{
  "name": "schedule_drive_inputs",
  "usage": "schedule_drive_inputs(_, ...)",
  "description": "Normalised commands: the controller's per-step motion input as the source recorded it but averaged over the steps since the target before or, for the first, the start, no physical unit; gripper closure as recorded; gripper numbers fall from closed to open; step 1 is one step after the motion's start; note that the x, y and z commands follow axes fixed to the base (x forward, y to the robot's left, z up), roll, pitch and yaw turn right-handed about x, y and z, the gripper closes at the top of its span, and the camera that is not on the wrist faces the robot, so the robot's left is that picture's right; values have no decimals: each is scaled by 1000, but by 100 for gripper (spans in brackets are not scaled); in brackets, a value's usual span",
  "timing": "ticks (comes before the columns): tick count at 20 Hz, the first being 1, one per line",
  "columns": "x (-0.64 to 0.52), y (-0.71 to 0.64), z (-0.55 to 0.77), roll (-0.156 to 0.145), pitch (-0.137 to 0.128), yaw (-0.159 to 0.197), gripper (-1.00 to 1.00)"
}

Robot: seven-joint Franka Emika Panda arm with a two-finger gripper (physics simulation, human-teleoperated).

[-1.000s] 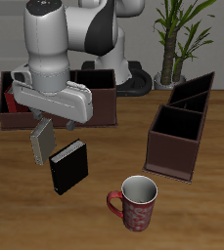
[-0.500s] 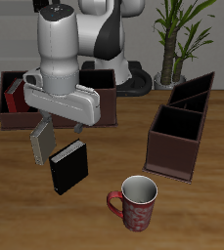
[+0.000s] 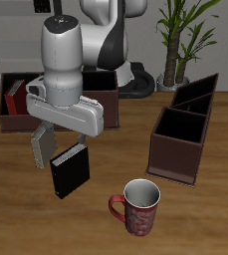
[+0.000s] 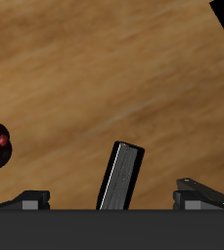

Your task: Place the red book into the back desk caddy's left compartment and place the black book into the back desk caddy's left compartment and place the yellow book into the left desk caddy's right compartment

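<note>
Wrist view: fingers [image 4: 117, 198] spread wide, empty, above upright black book [image 4: 120, 177]; should descend centred, straddling its broad faces before closing.

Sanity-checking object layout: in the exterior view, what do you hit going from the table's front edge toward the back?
red mug → black book → nearer desk caddy → second caddy behind it → potted plant. The caddy holding the red book is the second caddy.
</note>
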Motion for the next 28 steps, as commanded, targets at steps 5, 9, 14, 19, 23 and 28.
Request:
schedule_drive_inputs(5, 81, -112, -194, 1, 28, -41, -100)
schedule_drive_inputs(9, 64, -171, -223, -17, 26, -22, -100)
schedule_drive_inputs(14, 33, -81, -282, -24, 48, -36, -100)
schedule_drive_inputs(19, -32, -13, -283, -5, 20, -20, -100)
schedule_drive_inputs(23, -2, 37, -232, -8, 28, -2, -100)
schedule_drive_inputs(28, -76, 121, -225, -13, -6, 26, -100)
